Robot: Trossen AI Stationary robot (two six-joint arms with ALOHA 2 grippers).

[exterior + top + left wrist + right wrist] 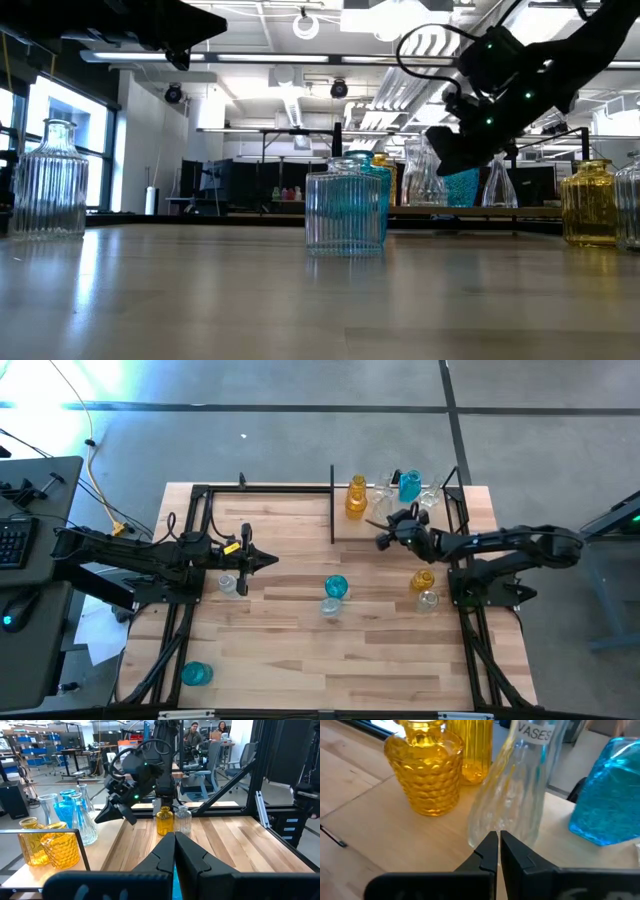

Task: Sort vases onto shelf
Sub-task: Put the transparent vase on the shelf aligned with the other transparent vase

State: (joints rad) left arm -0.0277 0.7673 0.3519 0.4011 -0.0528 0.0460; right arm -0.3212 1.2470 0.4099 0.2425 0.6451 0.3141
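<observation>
Only the claw tips partly hide the clear vase (pixel 512 795) past the right claw (pixel 498 851), pinched together and empty; left claw (pixel 268 561) too.

Clear vase (pixel 512 795) stands directly before the closed right claw (pixel 498 851), amber vase (pixel 425 770) beside.

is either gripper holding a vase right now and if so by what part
Nothing is held. The right gripper is shut on empty air just in front of the clear ribbed glass vase on the shelf; the left gripper is shut and empty too.
</observation>
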